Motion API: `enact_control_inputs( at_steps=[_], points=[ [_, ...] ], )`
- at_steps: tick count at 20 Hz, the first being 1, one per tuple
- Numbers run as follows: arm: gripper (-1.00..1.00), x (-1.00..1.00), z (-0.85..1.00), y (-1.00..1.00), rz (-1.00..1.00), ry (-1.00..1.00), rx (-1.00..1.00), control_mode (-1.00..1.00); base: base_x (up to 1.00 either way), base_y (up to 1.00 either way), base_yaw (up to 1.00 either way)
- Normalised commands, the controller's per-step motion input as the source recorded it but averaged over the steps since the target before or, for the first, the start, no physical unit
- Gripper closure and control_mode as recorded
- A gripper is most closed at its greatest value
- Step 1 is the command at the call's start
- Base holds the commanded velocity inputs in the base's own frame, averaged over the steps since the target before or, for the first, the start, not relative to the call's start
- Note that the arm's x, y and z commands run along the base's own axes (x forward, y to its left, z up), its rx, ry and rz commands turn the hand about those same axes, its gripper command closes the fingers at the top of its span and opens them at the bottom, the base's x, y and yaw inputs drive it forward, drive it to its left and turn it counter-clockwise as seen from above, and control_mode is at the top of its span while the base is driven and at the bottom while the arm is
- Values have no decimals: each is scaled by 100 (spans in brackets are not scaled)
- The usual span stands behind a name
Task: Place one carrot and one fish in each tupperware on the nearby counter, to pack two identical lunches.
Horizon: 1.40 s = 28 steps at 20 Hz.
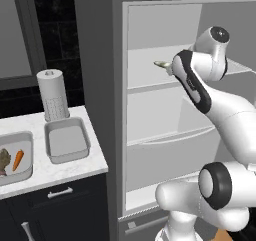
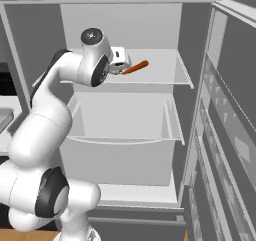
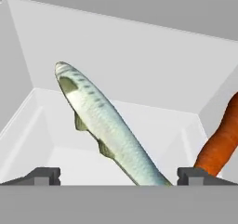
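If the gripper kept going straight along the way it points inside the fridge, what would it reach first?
Most likely the long silvery-green fish lying on the white fridge shelf: it sits between the open gripper fingers. The orange carrot lies off to one side. Depth is hard to judge.

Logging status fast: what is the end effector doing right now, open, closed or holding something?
End effector: open, fingertips spread wide, reaching into the fridge with the fish between them, not clamped; carrot lies beside.
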Motion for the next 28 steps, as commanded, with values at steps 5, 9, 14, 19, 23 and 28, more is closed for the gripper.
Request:
enact_control_inputs(
  at_steps=[5,9,14,19,23,28],
  points=[
    [-100,45,0,0,3,4,0,-100,0,0,0],
    [-100,45,-1,0,5,2,0,-100,0,0,0],
    [-100,28,-16,-2,5,6,0,-100,0,0,0],
    [100,0,-48,0,3,9,0,-100,0,0,0],
    [100,-1,-59,0,0,5,0,-100,0,0,0],
    [100,-26,-37,0,0,0,0,-100,0,0,0]
  ],
)
